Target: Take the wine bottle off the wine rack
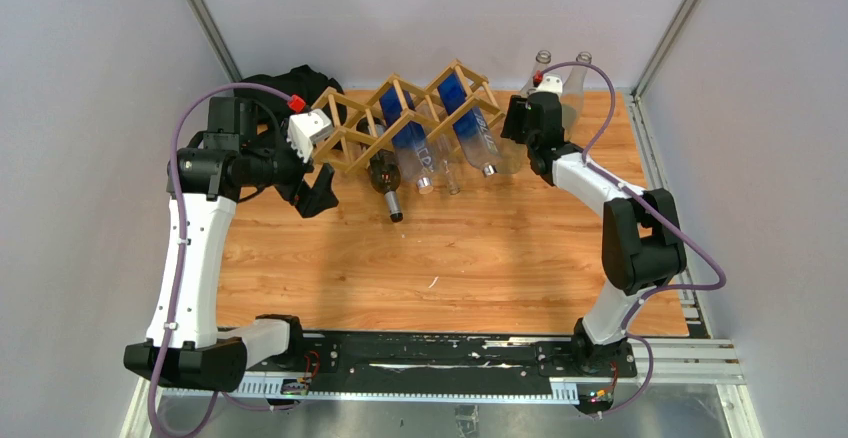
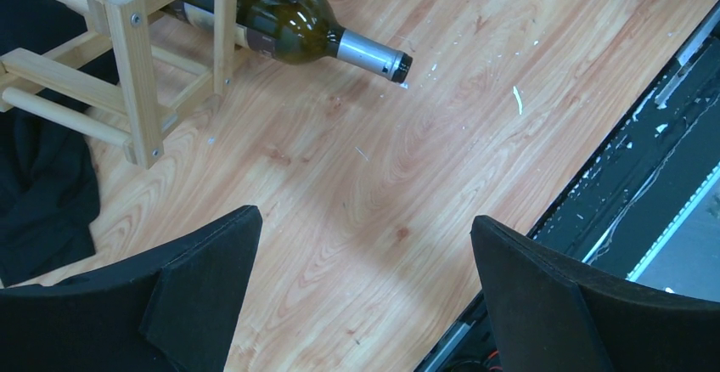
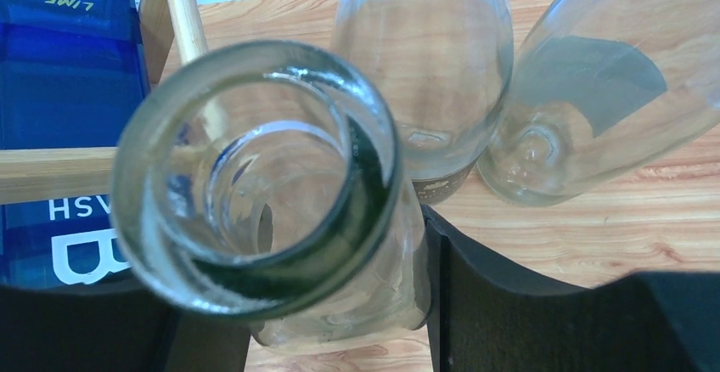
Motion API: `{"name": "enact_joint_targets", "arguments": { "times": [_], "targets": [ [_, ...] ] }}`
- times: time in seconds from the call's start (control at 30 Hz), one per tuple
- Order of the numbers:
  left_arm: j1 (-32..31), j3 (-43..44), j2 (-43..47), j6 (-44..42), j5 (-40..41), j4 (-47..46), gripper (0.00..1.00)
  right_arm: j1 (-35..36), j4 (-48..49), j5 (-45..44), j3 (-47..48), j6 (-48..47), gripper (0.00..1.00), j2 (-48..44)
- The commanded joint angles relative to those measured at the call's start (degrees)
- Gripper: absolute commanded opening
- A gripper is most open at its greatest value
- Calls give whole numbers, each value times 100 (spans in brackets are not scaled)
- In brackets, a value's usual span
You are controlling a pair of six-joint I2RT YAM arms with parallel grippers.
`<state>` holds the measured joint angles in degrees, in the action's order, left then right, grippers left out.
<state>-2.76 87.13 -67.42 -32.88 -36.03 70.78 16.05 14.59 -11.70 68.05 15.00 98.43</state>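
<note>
The light-wood wine rack (image 1: 400,108) stands at the back of the table with several bottles lying in its cells. A dark green wine bottle (image 1: 385,173) lies low in it, silver-capped neck pointing toward me; the left wrist view shows this bottle (image 2: 289,19) beside the rack's end post (image 2: 136,41). My left gripper (image 1: 315,173) hangs open over bare wood at the rack's left end, nothing between its fingers (image 2: 212,262). My right gripper (image 1: 520,128) is at the rack's right end, shut on an upright clear glass bottle (image 3: 374,168), whose mouth faces the right wrist camera.
Two blue bottles (image 1: 405,123) (image 1: 462,98) and clear ones lie in the rack. Two more clear bottles (image 1: 543,63) (image 1: 580,68) stand at the back right, just behind the held one. A black cloth (image 1: 300,83) lies behind the rack's left end.
</note>
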Motion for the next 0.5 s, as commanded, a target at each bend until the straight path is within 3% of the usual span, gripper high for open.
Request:
{"name": "enact_joint_targets", "arguments": {
  "times": [0.0, 0.2, 0.27, 0.33, 0.47],
  "targets": [
    [-23, -112, 185, -177, -127, 19, 100, 18, 351, -39, -103, -300, 15, 54],
    [-23, -118, 225, -209, -221, 19, 100, 213, 254, -337, -135, -722, 68, -119],
    [-23, -117, 227, -186, -265, 21, 100, 213, 155, -395, -132, -699, 80, -194],
    [-24, -109, 222, -160, -285, 28, 100, 223, 120, -378, -170, -677, 87, -316],
    [-23, -111, 271, -140, -341, 27, 100, 236, 1, -339, -249, -597, 90, -588]
  ]
}}
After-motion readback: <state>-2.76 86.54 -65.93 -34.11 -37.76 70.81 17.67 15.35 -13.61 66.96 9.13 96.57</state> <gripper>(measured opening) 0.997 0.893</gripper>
